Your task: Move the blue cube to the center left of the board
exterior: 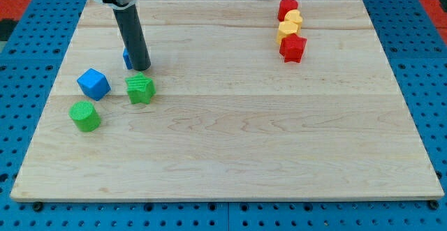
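Observation:
The blue cube (93,84) lies near the board's left edge, a little above mid-height. My tip (142,68) rests on the board to the cube's upper right, a short gap away from it. A second blue block (127,58) is mostly hidden behind the rod, just left of the tip; its shape cannot be made out. A green star-like block (140,89) sits right below the tip. A green cylinder (85,116) lies below the blue cube.
At the view's upper right a tight column of blocks stands: a red one (288,8), two yellow ones (293,19) (287,31) and a red star-like one (292,48). The wooden board (230,140) sits on a blue pegboard.

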Motion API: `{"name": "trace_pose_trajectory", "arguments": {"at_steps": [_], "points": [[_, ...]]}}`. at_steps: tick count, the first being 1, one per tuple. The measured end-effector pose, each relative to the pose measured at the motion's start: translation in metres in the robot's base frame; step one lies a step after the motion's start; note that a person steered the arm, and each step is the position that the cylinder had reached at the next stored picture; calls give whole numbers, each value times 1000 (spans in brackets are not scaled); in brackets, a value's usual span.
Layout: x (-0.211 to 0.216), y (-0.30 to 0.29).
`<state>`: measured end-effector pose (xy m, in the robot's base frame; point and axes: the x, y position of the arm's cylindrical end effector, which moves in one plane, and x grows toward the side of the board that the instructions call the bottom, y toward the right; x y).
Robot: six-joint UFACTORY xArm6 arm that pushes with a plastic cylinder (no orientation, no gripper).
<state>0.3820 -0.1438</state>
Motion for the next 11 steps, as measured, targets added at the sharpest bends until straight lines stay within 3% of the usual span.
{"name": "trace_pose_trajectory", "arguments": {"at_steps": [2, 6, 7, 9, 11], "points": [[3, 3], [72, -54], [73, -73], [15, -99], [82, -123]]}}
